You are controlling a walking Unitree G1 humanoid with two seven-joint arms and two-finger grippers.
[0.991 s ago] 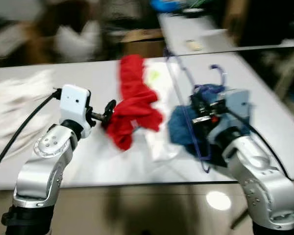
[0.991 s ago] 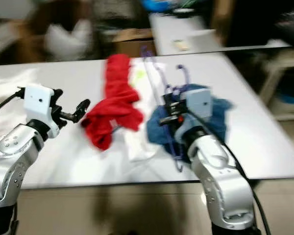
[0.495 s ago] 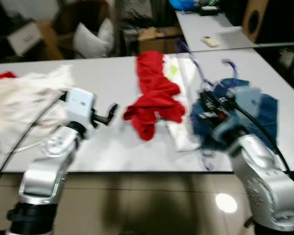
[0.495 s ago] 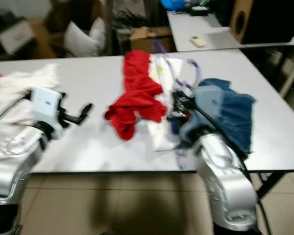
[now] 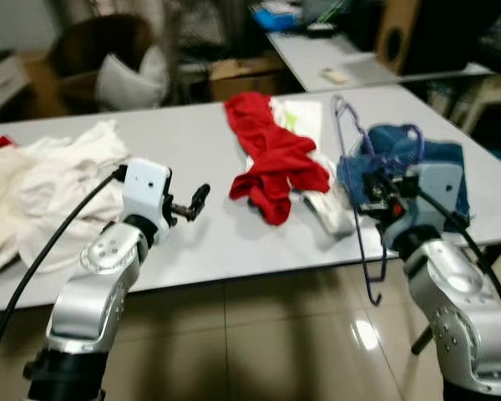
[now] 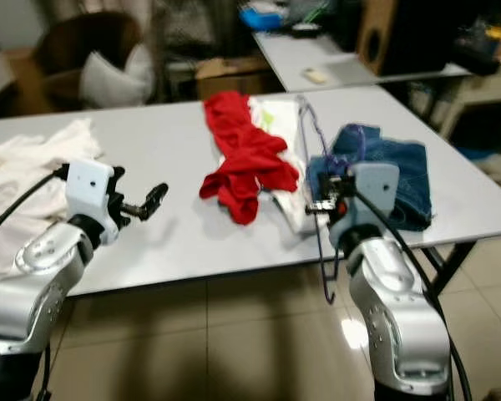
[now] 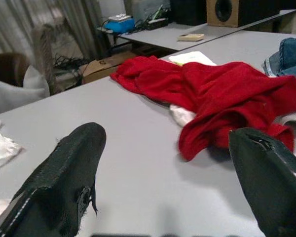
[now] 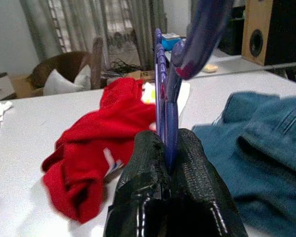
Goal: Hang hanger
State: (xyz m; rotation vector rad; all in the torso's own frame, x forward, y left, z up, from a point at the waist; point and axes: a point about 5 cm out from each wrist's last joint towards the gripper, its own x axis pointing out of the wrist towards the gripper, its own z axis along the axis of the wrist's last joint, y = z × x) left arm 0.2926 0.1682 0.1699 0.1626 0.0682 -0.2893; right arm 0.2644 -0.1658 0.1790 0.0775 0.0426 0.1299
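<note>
A thin purple hanger [image 8: 162, 74] is pinched upright in my right gripper [image 8: 166, 137], which is shut on its wire. In the eye views the right gripper [image 5: 374, 189] is at the table's front right, over the edge of a blue denim garment [image 5: 438, 163]. The hanger's lower end dangles below the table edge. A crumpled red garment [image 5: 275, 167] lies mid-table, between the two arms. My left gripper [image 5: 200, 199] hovers open over bare tabletop to the left of the red garment, with nothing between its fingers [image 7: 69, 168].
The grey table [image 5: 200, 242] also holds a white cloth pile [image 5: 58, 180] at the left and a white item under the red garment. Behind it are a second table [image 5: 334, 63], a cardboard box [image 5: 238, 75], a brown armchair and a speaker [image 5: 397, 33]. Glossy tiled floor lies in front.
The whole view has shifted: the table now sits farther off and more floor shows. The hanger stays in my right gripper, its lower end now past the table's front edge.
</note>
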